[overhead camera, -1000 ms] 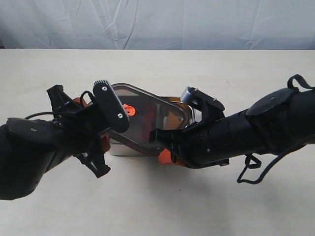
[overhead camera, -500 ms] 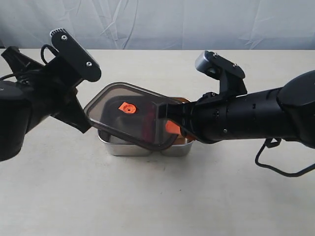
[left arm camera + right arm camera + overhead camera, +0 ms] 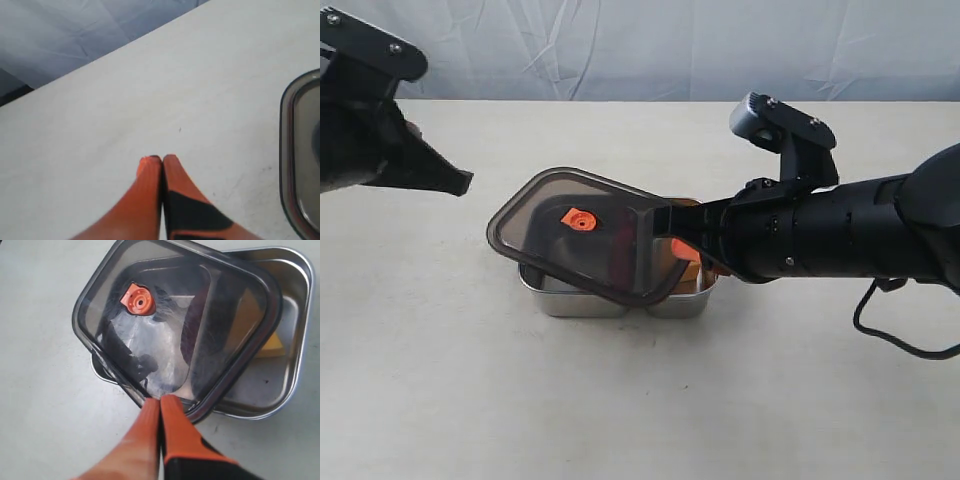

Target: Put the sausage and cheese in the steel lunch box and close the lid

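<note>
The dark smoky lid point(image 3: 575, 240) with its orange valve point(image 3: 578, 220) rests askew on top of the steel lunch box point(image 3: 580, 300). My right gripper point(image 3: 160, 400) is shut on nothing, above the edge of the lid point(image 3: 170, 315); in the exterior view it point(image 3: 672, 246) reaches in from the right. Through the lid a dark reddish sausage point(image 3: 192, 325) shows inside the box point(image 3: 295, 340). The yellow cheese point(image 3: 272, 346) lies in the uncovered compartment. My left gripper point(image 3: 161, 159) is shut on nothing, over bare table beside the lid's rim point(image 3: 287, 150).
The left arm point(image 3: 370, 120) is raised at the far left of the exterior view, apart from the box. A pale table point(image 3: 640, 400) surrounds the box, with a grey cloth backdrop point(image 3: 640, 50) behind it.
The left arm has drawn back up and to the left, away from the lid. The right gripper has risen above the lid, which rests askew on the box.
</note>
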Robot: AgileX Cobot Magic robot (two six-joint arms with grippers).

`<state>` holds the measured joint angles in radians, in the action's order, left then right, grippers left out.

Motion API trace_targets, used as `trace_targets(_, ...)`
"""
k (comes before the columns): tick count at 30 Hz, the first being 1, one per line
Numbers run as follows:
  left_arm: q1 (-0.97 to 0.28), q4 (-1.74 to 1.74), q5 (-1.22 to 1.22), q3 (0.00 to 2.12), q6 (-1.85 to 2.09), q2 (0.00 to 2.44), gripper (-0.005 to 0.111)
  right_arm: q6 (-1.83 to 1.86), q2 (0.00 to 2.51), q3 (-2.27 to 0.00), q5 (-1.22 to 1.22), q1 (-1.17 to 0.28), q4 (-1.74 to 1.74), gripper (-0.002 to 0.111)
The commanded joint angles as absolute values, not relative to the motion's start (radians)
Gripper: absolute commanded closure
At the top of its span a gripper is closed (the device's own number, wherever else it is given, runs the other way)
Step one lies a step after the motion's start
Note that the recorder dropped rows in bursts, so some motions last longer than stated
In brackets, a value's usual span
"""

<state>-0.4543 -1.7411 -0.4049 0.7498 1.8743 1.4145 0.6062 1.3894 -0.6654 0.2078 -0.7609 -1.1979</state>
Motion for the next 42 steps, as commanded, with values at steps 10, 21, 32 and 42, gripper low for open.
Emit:
trace_targets(10,-0.179,-1.744,0.113,0.865,1.787,1.727,0.107,0.605,1.359,-0.66,0.231,-0.757,-1.187,0.108)
trace_targets(21,-0.182,-1.656,0.334,0.897,1.672,1.82,0.107,0.605,1.359,-0.66,0.197,-0.757,-1.179,0.108)
trace_targets(32,-0.182,-1.212,0.441,0.897,1.254,1.805,0.107,0.605,1.359,-0.66,0.197,-0.757,-1.175,0.108)
trace_targets(42,-0.182,-1.105,0.595,0.897,1.113,1.768,0.107,0.605,1.359,-0.66,0.18,-0.757,-1.169,0.108)
